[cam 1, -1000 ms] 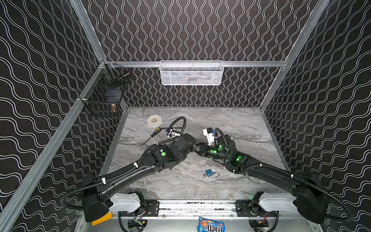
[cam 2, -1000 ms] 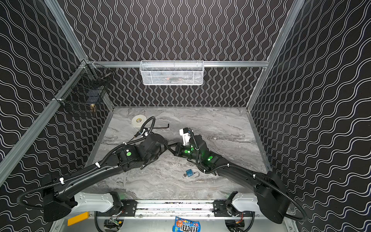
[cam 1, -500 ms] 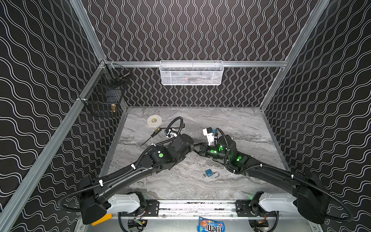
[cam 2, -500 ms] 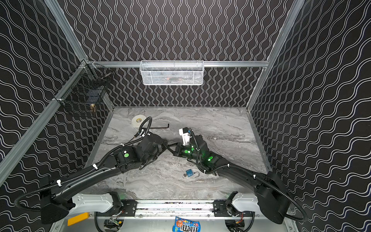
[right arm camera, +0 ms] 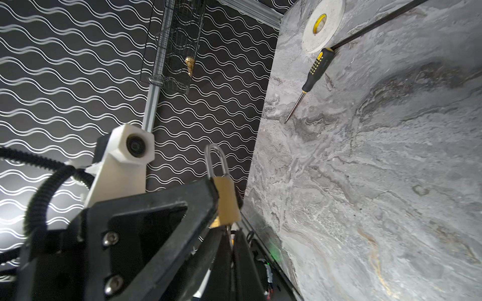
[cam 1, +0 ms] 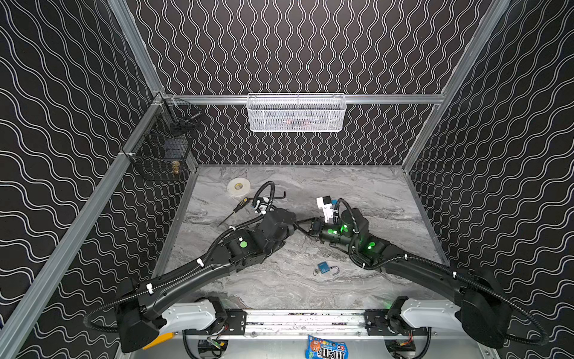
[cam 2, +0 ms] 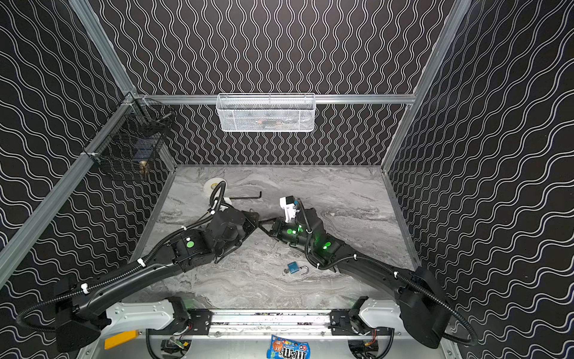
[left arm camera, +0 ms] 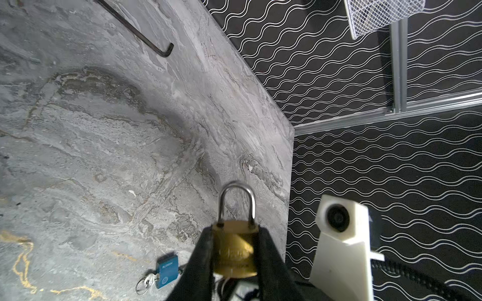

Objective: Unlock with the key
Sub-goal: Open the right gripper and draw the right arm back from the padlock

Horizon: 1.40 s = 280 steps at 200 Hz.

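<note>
A brass padlock [left arm camera: 234,250] with its steel shackle [left arm camera: 236,200] closed is clamped by its body in my left gripper [left arm camera: 234,234], which is shut on it. In the right wrist view the same padlock [right arm camera: 227,203] hangs just past my right gripper [right arm camera: 231,233]. Its jaws are pressed together on a thin metal piece, the key [right arm camera: 228,229], at the lock's base; most of the key is hidden. In both top views the left gripper [cam 1: 295,224] and right gripper [cam 1: 306,227] meet tip to tip above mid-table, hiding the lock.
A small blue padlock [cam 1: 323,268] with an open shackle and a key ring lies on the marble table [cam 1: 372,192] near the front. A tape roll [cam 1: 238,187], screwdriver [cam 1: 236,209] and hex key [cam 1: 279,196] lie back left. A white basket [cam 1: 296,113] and a black wire basket [cam 1: 161,155] hang on the walls.
The left arm's rear link has sunk a little. Both grippers stay tip to tip at mid-table.
</note>
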Each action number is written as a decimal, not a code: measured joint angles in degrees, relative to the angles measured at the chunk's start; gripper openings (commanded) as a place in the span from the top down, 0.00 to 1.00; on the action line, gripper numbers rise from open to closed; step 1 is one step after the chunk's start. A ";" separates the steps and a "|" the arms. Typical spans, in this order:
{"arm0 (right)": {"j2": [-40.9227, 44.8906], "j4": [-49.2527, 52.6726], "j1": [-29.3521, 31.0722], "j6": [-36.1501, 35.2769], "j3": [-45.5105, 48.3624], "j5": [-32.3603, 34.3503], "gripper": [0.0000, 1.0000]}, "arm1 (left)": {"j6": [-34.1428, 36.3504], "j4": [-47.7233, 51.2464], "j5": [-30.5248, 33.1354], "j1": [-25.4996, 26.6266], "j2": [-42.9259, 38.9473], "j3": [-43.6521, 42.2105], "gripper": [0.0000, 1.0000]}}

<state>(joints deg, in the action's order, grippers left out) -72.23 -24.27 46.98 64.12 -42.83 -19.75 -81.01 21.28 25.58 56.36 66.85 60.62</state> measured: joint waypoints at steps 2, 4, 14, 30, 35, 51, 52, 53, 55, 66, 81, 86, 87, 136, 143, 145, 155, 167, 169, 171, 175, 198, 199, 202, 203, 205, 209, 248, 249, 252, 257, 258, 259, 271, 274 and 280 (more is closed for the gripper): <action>0.02 -0.11 0.00 0.13 0.07 0.00 1.00 | 0.00 -0.15 0.00 0.00 -0.02 -0.04 1.00; 0.02 -0.24 0.00 0.35 0.11 0.00 1.00 | 0.00 -0.22 0.00 0.00 -0.04 -0.13 1.00; 0.11 -0.50 0.00 1.18 0.28 0.02 1.00 | -0.02 -0.87 -0.07 0.00 -0.11 -0.44 1.00; 0.31 -0.46 -0.02 1.42 0.26 0.24 1.00 | -0.04 -1.44 -0.11 0.00 -0.13 -0.57 1.00; 0.35 -0.44 -0.02 1.40 0.24 0.26 1.00 | -0.04 -1.53 -0.09 0.00 -0.13 -0.57 1.00; 0.61 -0.24 -0.04 1.22 0.20 0.52 1.00 | -0.02 -1.88 -0.11 0.00 -0.15 -0.57 1.00; 0.63 -0.22 -0.04 1.20 0.20 0.55 1.00 | -0.02 -1.88 -0.11 0.00 -0.15 -0.57 1.00; 0.66 -0.20 -0.04 1.14 0.20 0.59 1.00 | -0.02 -1.90 -0.11 0.00 -0.15 -0.57 1.00; 0.70 -0.17 -0.04 1.14 0.20 0.61 1.00 | -0.02 -1.92 -0.11 0.00 -0.15 -0.57 1.00; 0.81 0.02 -0.04 0.72 0.15 0.66 1.00 | 0.00 -1.95 -0.11 0.00 -0.24 -0.57 1.00; 0.90 0.46 -0.04 -0.46 -0.04 0.66 1.00 | 0.22 -1.88 -0.07 0.00 -0.35 -0.50 1.00; 0.96 0.63 -0.04 -0.76 -0.09 0.66 0.98 | 0.31 -1.64 -0.02 0.00 -0.35 -0.28 1.00; 0.96 0.66 -0.04 -0.85 -0.11 0.66 0.97 | 0.35 -1.60 -0.02 0.00 -0.35 -0.24 1.00; 3.67 3.41 0.22 -5.55 -0.94 0.83 0.65 | 6.97 -1.11 -1.38 -1.31 0.11 2.89 1.00; 4.63 3.89 0.22 -6.45 -0.79 0.83 0.61 | 8.52 -1.22 -1.38 -1.60 0.09 2.97 1.00; 4.92 4.09 0.22 -6.58 -0.79 0.83 0.61 | 9.16 -1.22 -1.40 -1.66 0.09 2.99 1.00; 6.34 4.74 0.20 -7.61 -0.87 0.94 0.58 | 11.76 -1.16 -1.38 -2.01 -0.07 3.02 1.00; 7.96 6.95 0.09 -8.83 -1.73 1.64 0.51 | 15.61 -1.07 -1.40 -2.34 -0.59 2.99 1.00; 8.24 7.41 0.04 -9.25 -1.90 1.84 0.50 | 16.48 -1.09 -1.42 -2.43 -0.74 2.99 1.00; 8.52 7.76 -0.02 -9.60 -2.03 1.99 0.49 | 17.35 -1.14 -1.44 -2.54 -0.90 2.97 1.00; 9.05 8.35 -0.17 -10.10 -2.27 2.16 0.47 | 18.93 -1.33 -1.53 -2.73 -1.22 2.86 1.00; 11.63 13.51 -2.19 -13.64 -3.74 2.97 0.37 | 30.25 -4.04 -2.40 -3.34 -3.82 0.72 1.00; 11.65 13.70 -2.27 -13.75 -3.82 2.97 0.37 | 30.99 -4.24 -2.51 -3.37 -4.02 0.48 1.00; 11.74 14.51 -2.67 -14.16 -4.17 2.95 0.36 | 32.61 -4.66 -2.82 -3.39 -4.46 -0.02 1.00; 11.76 14.99 -2.86 -14.36 -4.35 2.93 0.36 | 33.03 -4.76 -2.91 -3.39 -4.57 -0.15 1.00; 11.78 15.58 -3.15 -14.62 -4.59 2.95 0.35 | 34.16 -5.05 -3.21 -3.37 -4.87 -0.52 1.00; 11.76 16.76 -3.80 -15.19 -5.20 2.91 0.34 | 36.11 -5.62 -3.63 -3.37 -5.44 -1.36 1.00; 7.50 28.81 -9.11 -22.80 -13.64 -2.32 0.28 | 54.36 -15.19 -6.38 -3.39 -11.67 -13.88 1.00; 7.39 29.05 -9.14 -22.97 -13.81 -2.43 0.28 | 54.66 -15.39 -6.45 -3.39 -11.76 -14.10 1.00; 6.82 30.01 -9.16 -23.67 -14.73 -2.91 0.27 | 55.76 -16.06 -6.56 -3.39 -12.04 -14.88 1.00; 5.97 31.30 -9.22 -24.85 -15.98 -3.56 0.27 | 57.70 -17.03 -6.84 -3.39 -12.50 -16.17 1.00; 5.75 31.67 -9.25 -25.16 -16.31 -3.74 0.27 | 58.21 -17.35 -6.93 -3.39 -12.63 -16.52 1.00; 5.62 31.85 -9.25 -25.29 -16.50 -3.80 0.27 | 58.49 -17.49 -6.95 -3.39 -12.68 -16.70 1.00; 3.52 35.17 -9.27 -28.04 -19.37 -5.22 0.27 | 62.49 -19.93 -7.54 -3.39 -13.70 -19.34 1.00; 2.99 35.89 -9.27 -28.57 -19.93 -5.40 0.26 | 63.36 -20.50 -7.67 -3.37 -13.99 -19.96 1.00; 2.12 37.35 -9.29 -29.57 -20.90 -5.81 0.26 | 64.89 -21.97 -7.80 -3.39 -14.56 -21.16 1.00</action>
<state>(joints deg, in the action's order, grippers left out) -70.11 13.08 37.69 34.54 -63.72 -25.56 -16.12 -0.69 17.78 52.97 52.29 39.46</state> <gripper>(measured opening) 0.735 0.265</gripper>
